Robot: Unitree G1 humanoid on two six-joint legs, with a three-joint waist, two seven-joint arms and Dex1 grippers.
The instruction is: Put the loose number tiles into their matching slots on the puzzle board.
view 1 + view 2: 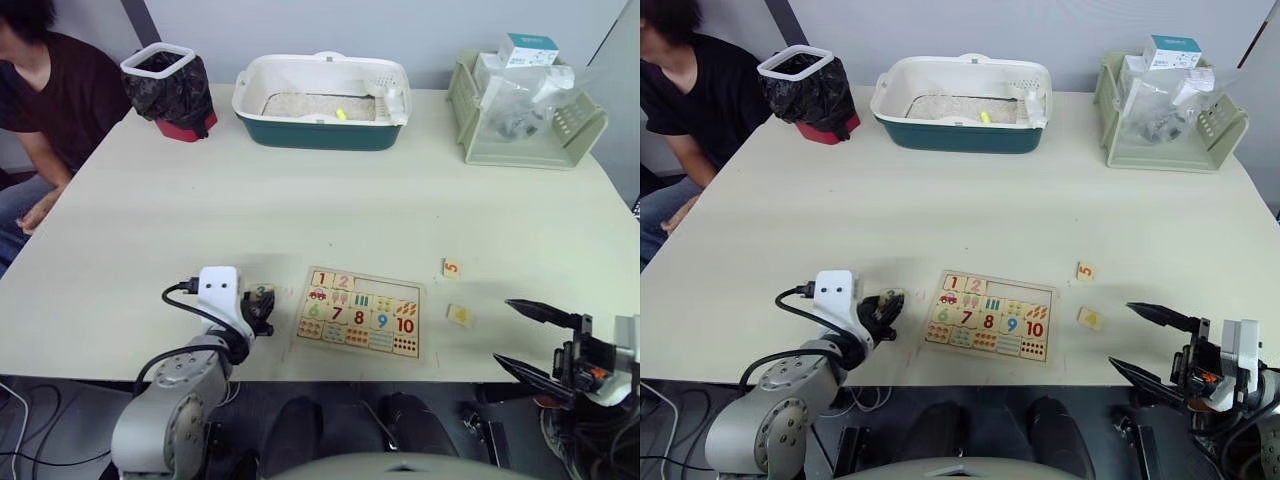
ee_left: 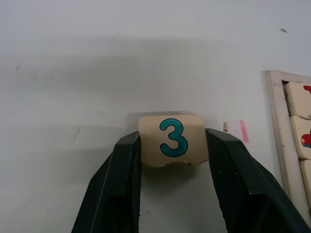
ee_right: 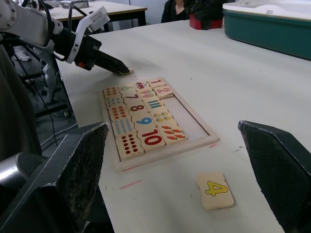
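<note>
Teal 3 on the small tile [image 2: 172, 140] between the left gripper [image 2: 173, 160] fingers, yellow 4 on a loose tile [image 3: 215, 190], orange 5 on another tile [image 1: 451, 267], puzzle board [image 3: 146, 116] showing 1, 2, 7, 8, 9, 10

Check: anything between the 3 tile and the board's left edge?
Bare table between 3 tile and puzzle board, save a small pink mark, in the left wrist view.
</note>
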